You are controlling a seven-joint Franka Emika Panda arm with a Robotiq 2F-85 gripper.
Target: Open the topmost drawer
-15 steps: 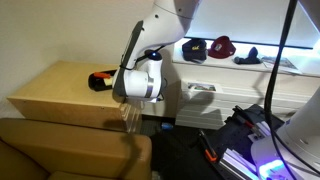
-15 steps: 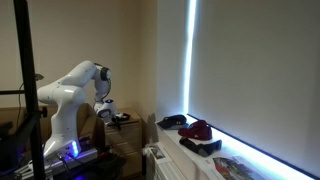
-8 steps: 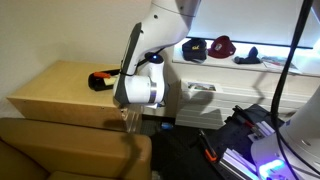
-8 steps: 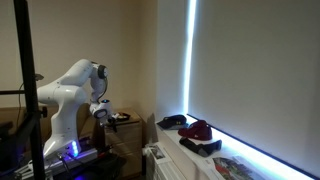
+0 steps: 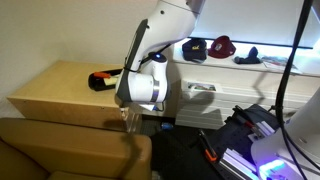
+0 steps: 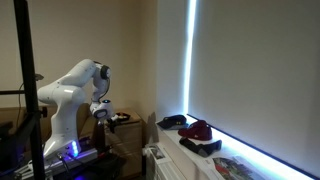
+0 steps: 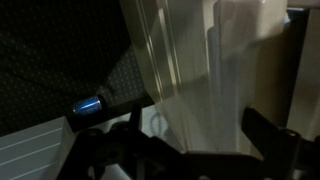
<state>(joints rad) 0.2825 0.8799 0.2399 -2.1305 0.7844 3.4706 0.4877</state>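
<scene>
1. The white arm [image 5: 150,60] bent down over the near end of the tan cabinet [image 5: 55,88], with its wrist low beside the cabinet's top edge.
2. The end effector [image 5: 130,116] hung just below that edge in an exterior view. It was blurred there, so its fingers could not be made out.
3. In an exterior view, the end effector [image 6: 100,112] sat at the cabinet's [image 6: 125,140] upper front, close to the top.
4. In the wrist view, the end effector [image 7: 190,128] was released. Its two dark fingers [image 7: 112,150] stood wide apart at the bottom of the picture, with nothing seen gripped between them.
5. The drawer [image 7: 190,70] showed in the wrist view, as pale see-through panels filling the upper right, just beyond the fingers. The view was dim, so its handle and how far out it stood could not be told.
6. In both exterior views, the drawer's front could be seen, dimly in one and at a steep slant in the other.
7. Red and black things [image 5: 101,79] lay on the cabinet's top, behind the arm.
8. A red cap [image 5: 222,45] and a dark cap [image 5: 194,48] lay by the window, well apart from the cabinet.
</scene>
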